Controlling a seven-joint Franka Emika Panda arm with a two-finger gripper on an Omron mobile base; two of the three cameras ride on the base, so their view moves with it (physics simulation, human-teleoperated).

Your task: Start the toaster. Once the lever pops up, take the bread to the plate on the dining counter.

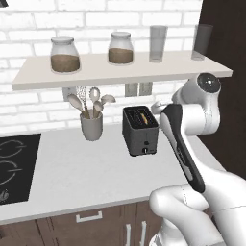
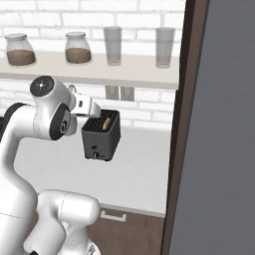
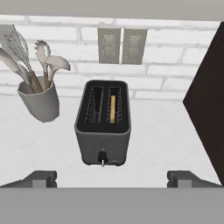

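The dark grey toaster (image 3: pixel 103 127) stands on the white kitchen counter near the brick wall, also seen from the base cameras (image 1: pixel 140 130) (image 2: pixel 102 135). The bread (image 3: pixel 113 109), a thin tan slice, sits upright in its right slot in the hand view (image 1: pixel 143 116). A small knob (image 3: pixel 102 157) is low on the toaster's front. My gripper (image 3: pixel 113 178) hovers above and in front of the toaster, open, with its fingertips (image 3: pixel 41 177) spread wide and nothing between them. The plate and the dining counter are out of view.
A grey utensil cup (image 1: pixel 91 125) with spoons and a whisk stands left of the toaster. A black cooktop (image 1: pixel 12 166) lies further left. A shelf (image 1: pixel 115 69) with jars and glasses hangs overhead. A tall dark cabinet side (image 2: pixel 219 124) closes off the right.
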